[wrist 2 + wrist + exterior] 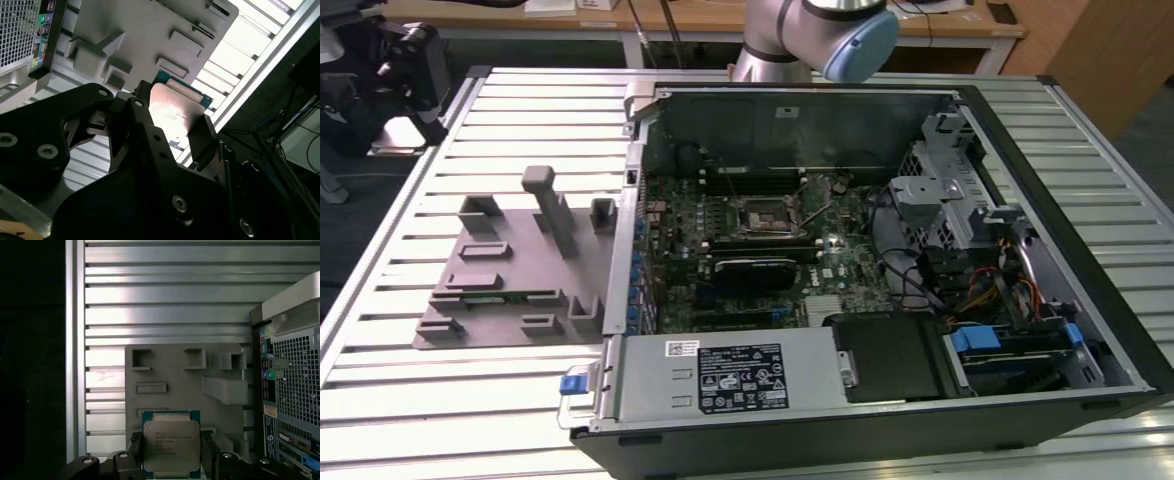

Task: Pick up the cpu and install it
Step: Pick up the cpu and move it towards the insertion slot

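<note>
As seen in both wrist views, gripper [171,462]: closed to the chip's width, black fingers [200,137] clamped on two opposite edges of the cpu [171,442].
Cpu: held off the surface, silver lid facing the first wrist view, grey fixture plate [170,365] behind it.
Fixture plate: flat on the slatted aluminium table [480,400], just beside the open computer case [1067,215], on the exterior view's left.
Motherboard [720,230]: inside the case, socket [765,213] near its middle.
Arm [814,40]: beyond the case's far wall.

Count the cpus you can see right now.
1. The cpu is clamped in the gripper in both wrist views, the grey fixture plate behind it. The motherboard socket looks empty; others could be hidden inside the case.
</note>
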`<state>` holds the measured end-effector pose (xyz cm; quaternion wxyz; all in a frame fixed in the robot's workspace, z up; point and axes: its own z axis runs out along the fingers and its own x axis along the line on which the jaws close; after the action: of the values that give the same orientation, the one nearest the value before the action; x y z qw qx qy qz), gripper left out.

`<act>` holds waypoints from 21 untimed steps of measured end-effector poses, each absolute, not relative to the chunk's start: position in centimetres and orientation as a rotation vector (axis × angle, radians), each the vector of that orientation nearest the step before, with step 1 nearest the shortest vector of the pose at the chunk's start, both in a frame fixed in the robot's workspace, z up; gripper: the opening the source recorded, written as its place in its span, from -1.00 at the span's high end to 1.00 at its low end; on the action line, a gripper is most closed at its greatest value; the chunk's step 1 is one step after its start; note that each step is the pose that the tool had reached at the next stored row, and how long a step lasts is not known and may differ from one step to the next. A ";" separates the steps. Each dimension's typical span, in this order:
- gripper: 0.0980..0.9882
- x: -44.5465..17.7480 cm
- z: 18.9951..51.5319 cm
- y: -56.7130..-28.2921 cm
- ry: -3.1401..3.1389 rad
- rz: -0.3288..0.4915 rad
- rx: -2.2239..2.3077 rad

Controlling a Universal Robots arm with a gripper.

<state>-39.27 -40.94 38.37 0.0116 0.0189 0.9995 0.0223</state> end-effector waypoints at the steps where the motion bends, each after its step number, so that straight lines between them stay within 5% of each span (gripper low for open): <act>1: 0.00 -39.1 38.4 -40.9 3.117 0.070 0.059; 21: 0.00 -35.8 38.4 -40.9 3.117 0.070 0.059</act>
<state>-35.82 -40.91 38.37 0.0116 0.0190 0.9995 0.0223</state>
